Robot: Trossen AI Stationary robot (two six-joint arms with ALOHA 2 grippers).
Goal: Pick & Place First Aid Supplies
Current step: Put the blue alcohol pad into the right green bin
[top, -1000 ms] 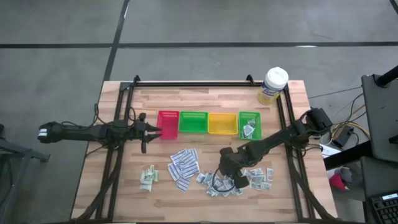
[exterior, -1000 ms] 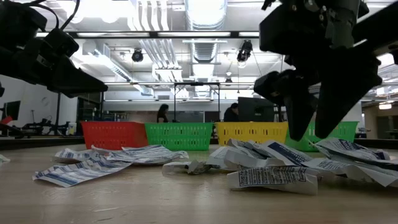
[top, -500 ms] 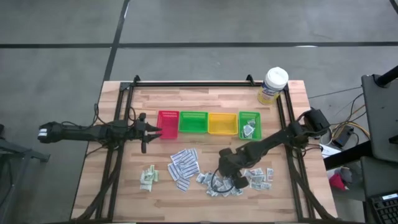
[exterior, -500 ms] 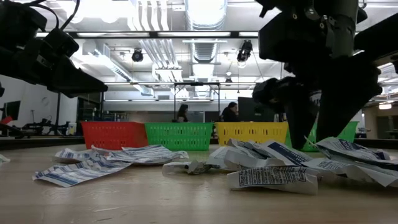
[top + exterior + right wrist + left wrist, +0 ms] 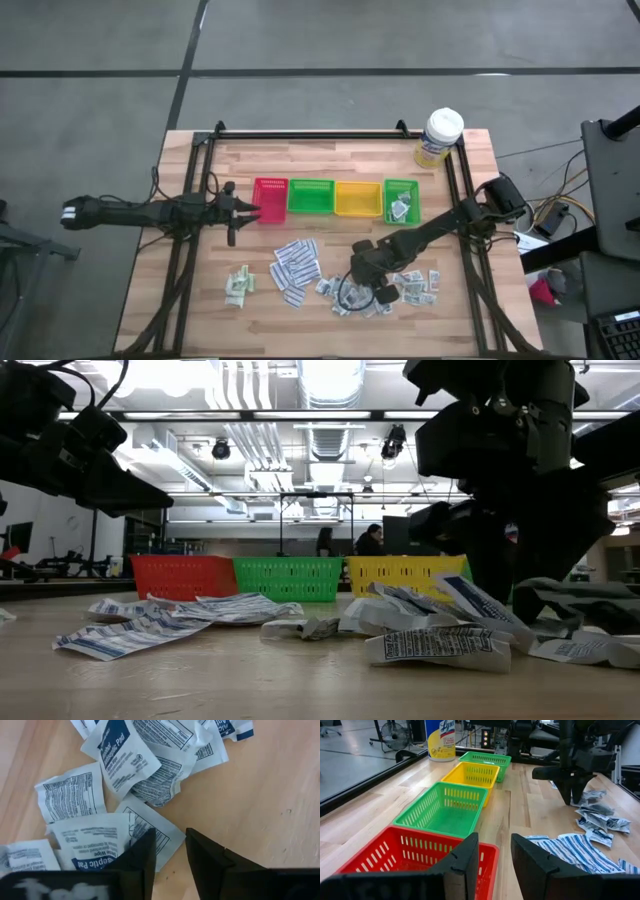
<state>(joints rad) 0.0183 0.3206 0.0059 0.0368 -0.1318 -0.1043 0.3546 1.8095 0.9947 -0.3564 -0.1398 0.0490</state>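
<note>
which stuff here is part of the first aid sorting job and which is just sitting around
Job:
- packets under the right end effector
- white strips
- green-white sachets
- packets in the far right green tray

Lying about:
- tub, at the table's back corner
- left end effector, waiting by the red tray

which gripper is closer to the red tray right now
Left. The left gripper hovers right at the red tray, at its outer edge. The right gripper is far off, down among the packets near the table's front.
</note>
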